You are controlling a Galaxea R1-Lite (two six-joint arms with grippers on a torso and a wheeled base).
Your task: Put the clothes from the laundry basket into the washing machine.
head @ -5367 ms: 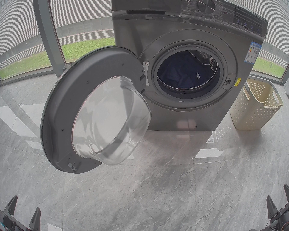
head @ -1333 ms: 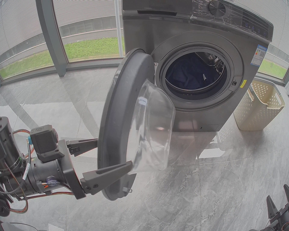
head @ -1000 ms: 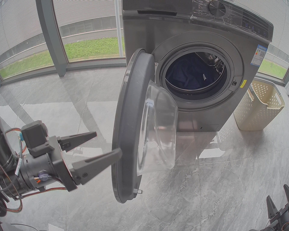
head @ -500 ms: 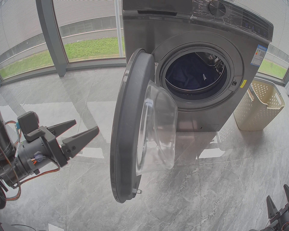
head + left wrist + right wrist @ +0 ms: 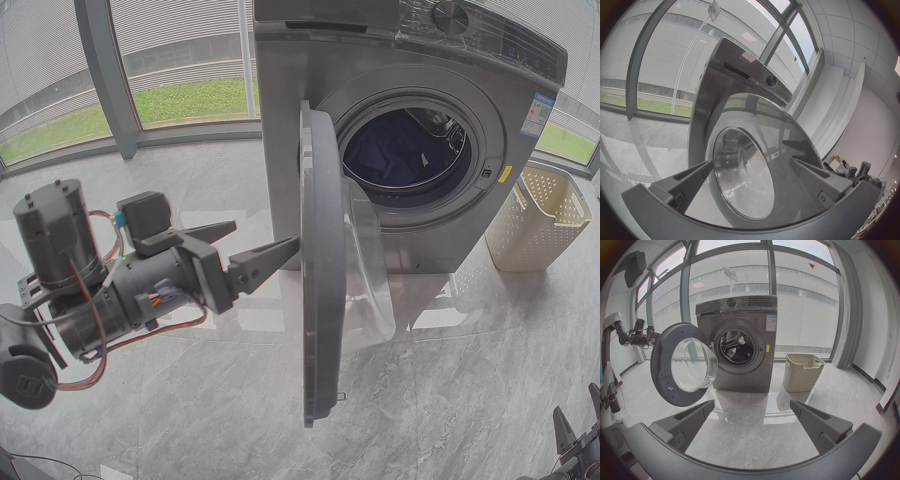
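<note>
Door [image 5: 322, 262]: half-swung, edge-on to the head camera; judged mid-push toward closing, since the load looks done.
Left gripper [image 5: 265, 232]: fingers spread, holding nothing, 1 fingertip [image 5: 289, 242] apparently touching the door's outer face.
Clothes [image 5: 390, 153]: dark blue heap inside the washer [image 5: 281, 125], beyond the door, well apart from both grippers.
Basket [image 5: 531, 231]: just right of the washer; looks empty.
Right gripper [image 5: 751, 403]: spread, low, holding nothing.

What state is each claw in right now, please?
Left claw: open, empty, at the door's outer face.
Right claw: open, empty.
</note>
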